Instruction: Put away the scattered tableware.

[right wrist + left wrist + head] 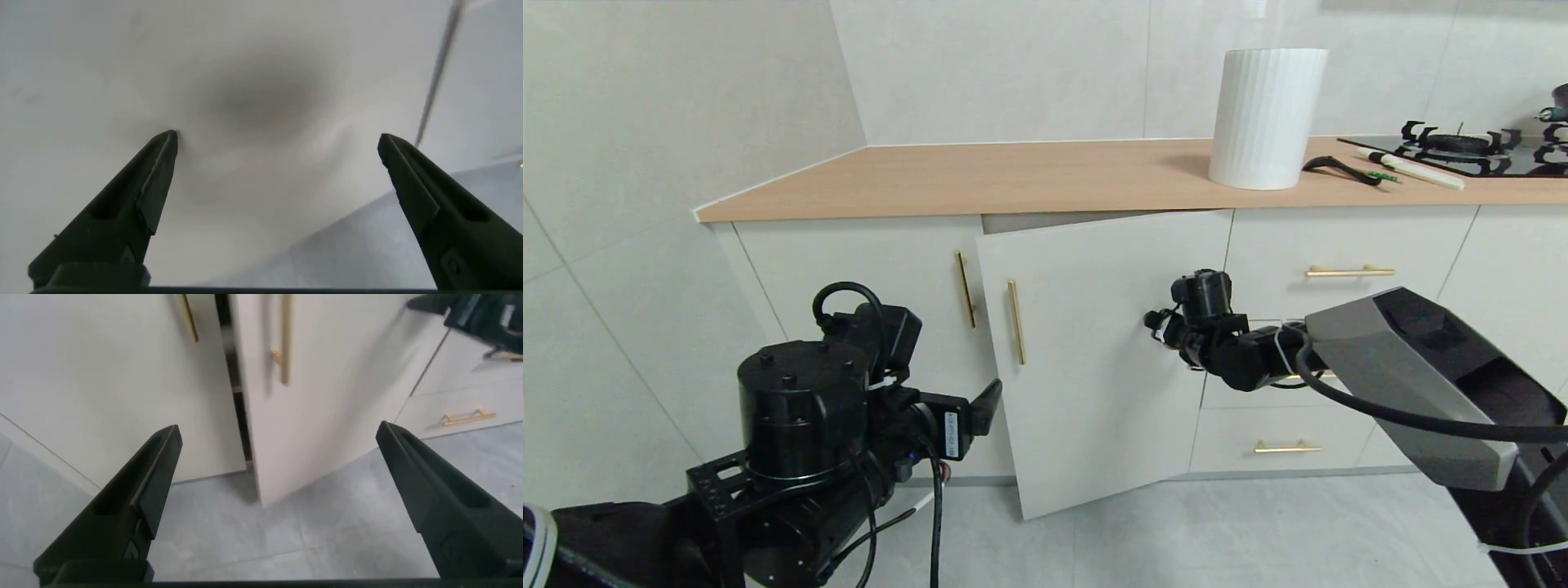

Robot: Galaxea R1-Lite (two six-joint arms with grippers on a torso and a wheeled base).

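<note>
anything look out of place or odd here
One cabinet door under the counter hangs ajar while its neighbours are shut. A black utensil and a white-handled tool lie loose beside the white container.

Pale tiled walls point(1013, 65) meet in a corner behind a long wooden countertop point(1013, 175). White cabinets run below it. One cabinet door point(1094, 359) stands ajar, its slim brass handle point(1016, 321) upright near the free edge. To the right are drawers point(1347, 245) with matching handles. A black hob point(1462, 151) sits at the counter's right end. The floor point(1217, 531) is grey tile.
</note>
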